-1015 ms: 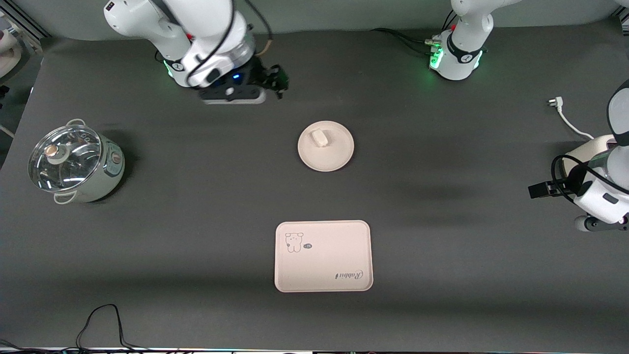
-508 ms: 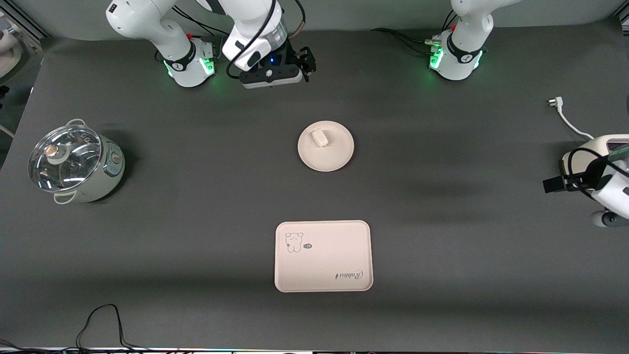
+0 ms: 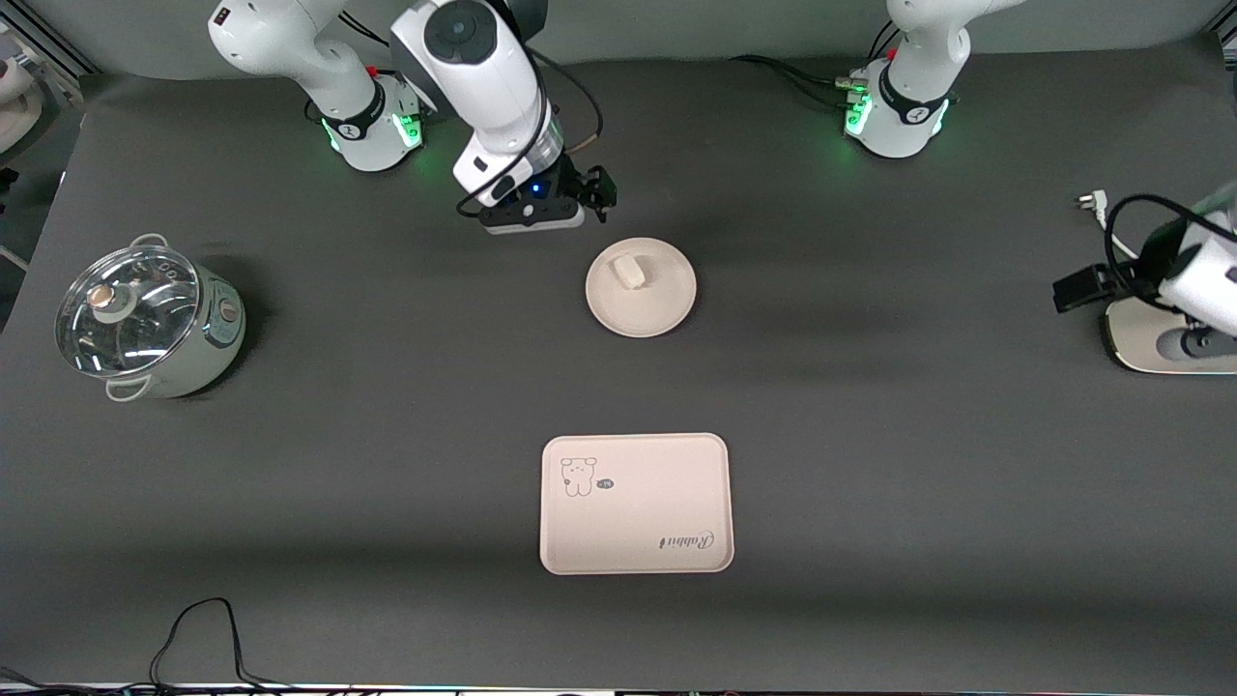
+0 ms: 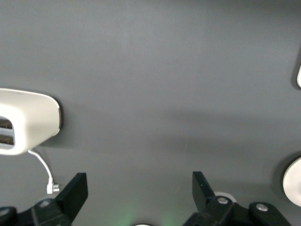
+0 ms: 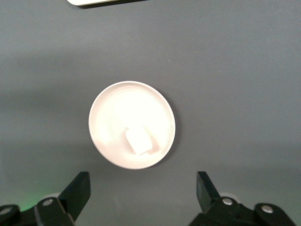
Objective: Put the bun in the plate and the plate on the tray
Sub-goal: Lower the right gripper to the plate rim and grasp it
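The bun (image 3: 629,272) lies in the round plate (image 3: 661,302) at mid table, toward the rim nearest the robots' bases. Both also show in the right wrist view, the bun (image 5: 138,140) in the plate (image 5: 117,110). The tray (image 3: 635,522) with the animal drawing lies bare, nearer to the front camera than the plate. My right gripper (image 3: 591,191) is open and empty, up over the mat just beside the plate's rim on the side of the bases; its open fingers frame bare mat in the right wrist view (image 5: 142,193). My left gripper (image 4: 138,193) is open and empty, over the left arm's end of the table.
A lidded pot (image 3: 145,319) stands at the right arm's end. A white toaster (image 3: 1150,348) with its cord and plug (image 3: 1090,201) sits at the left arm's end, under the left arm's wrist; it also shows in the left wrist view (image 4: 26,117).
My right arm swung from near its base over toward the plate. My left arm drew farther from the front camera, uncovering the toaster. Bun, plate and tray have not moved.
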`<state>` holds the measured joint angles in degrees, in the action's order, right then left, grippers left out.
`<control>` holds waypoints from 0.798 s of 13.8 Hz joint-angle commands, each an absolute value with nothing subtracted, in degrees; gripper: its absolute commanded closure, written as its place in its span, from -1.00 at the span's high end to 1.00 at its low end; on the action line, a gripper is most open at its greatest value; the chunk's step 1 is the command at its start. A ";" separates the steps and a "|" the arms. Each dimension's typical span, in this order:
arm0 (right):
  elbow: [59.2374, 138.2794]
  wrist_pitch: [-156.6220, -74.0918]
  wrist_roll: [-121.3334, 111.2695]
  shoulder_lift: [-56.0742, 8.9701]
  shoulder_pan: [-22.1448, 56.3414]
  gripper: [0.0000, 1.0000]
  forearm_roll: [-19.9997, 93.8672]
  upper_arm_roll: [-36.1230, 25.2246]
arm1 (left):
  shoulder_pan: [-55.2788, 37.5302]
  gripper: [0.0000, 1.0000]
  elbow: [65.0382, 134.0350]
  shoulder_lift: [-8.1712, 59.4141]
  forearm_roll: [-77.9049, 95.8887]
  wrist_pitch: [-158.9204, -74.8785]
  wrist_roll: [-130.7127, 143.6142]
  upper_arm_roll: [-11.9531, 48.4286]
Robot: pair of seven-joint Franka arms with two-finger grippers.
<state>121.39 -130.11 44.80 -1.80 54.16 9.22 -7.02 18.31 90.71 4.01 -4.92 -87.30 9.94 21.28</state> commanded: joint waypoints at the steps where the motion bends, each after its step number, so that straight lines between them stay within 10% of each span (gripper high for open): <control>1: 129.62 -142.08 43.33 -2.18 54.93 1.00 10.20 -7.47 | 17.84 0.99 98.85 -2.35 -3.78 -90.78 11.34 20.74; 11: 136.41 -174.10 44.30 -20.55 57.22 1.00 10.37 -6.77 | 18.28 0.99 108.99 -9.67 3.95 -96.50 6.25 17.58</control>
<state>136.87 -170.76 44.68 -17.82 56.67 9.22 -6.61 18.08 106.20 -6.85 0.71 -94.68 7.72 18.67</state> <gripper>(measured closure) 0.000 0.004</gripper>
